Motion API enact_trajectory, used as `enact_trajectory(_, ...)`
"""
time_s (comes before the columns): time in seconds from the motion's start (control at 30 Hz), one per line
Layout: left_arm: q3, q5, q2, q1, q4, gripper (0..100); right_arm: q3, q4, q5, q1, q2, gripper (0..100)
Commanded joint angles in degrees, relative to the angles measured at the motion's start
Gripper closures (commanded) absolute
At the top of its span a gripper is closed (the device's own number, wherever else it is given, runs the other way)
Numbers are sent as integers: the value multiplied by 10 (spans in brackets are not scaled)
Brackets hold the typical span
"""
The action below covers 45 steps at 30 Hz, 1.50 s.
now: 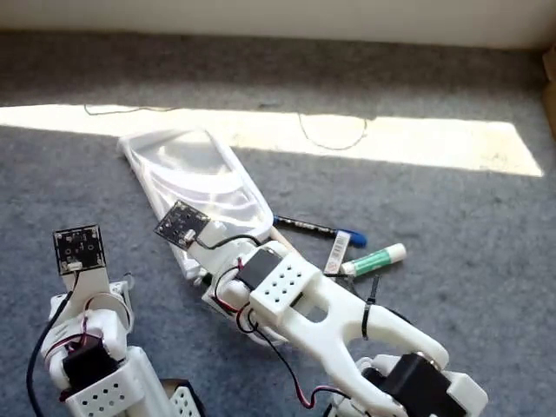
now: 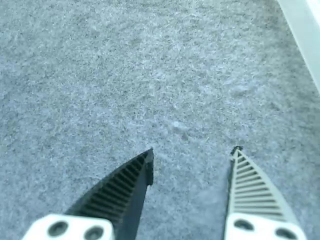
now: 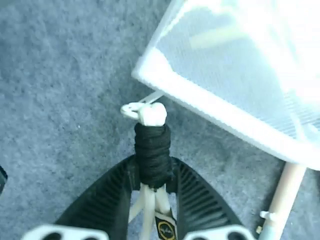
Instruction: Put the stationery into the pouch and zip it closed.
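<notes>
The clear plastic pouch (image 1: 195,182) lies on the grey carpet, its white zip edge (image 3: 210,112) nearest my right arm. My right gripper (image 3: 152,167) is shut on the zip pull (image 3: 152,147), a tab wrapped in black tape with a white tip, at the pouch's near corner. A pale long shape shows faintly through the pouch wall. Right of the pouch lie a black pen with a blue cap (image 1: 317,229), a white and green marker (image 1: 375,258) and a small white stick (image 1: 336,254). My left gripper (image 2: 192,155) hangs open over bare carpet at the front left.
Grey carpet (image 1: 452,226) covers the floor, with a sunlit band (image 1: 391,139) across the back and a thin cable (image 1: 334,139) lying in it. The left arm (image 1: 87,347) stands at the front left, apart from the pouch. A cream rod (image 3: 285,195) lies by the pouch edge.
</notes>
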Motion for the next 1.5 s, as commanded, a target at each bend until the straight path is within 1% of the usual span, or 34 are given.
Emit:
enact_trajectory(0.0,-71,47,-3,41,47,697,1,-11,-4,7,-70,994)
enact_trajectory(0.13,-95,62,-3,83,53,681,23,-34,-27,15,-102,994)
enact_trajectory(0.23,-112,64,-3,111,54,681,36,-44,-28,25,-128,994)
enact_trajectory(0.53,-114,128,-3,214,52,677,78,-45,-29,34,-211,994)
enact_trajectory(0.7,-116,132,-3,222,52,677,87,-45,-29,35,-238,994)
enact_trajectory(1.07,-130,132,-4,226,53,677,87,-44,-29,33,-240,994)
enact_trajectory(1.2,-127,132,-4,269,53,677,87,-43,-29,33,-240,994)
enact_trajectory(1.3,-127,132,-4,279,51,678,87,-42,-29,33,-240,994)
enact_trajectory(1.47,-102,132,-4,278,0,681,88,-41,-29,33,-241,994)
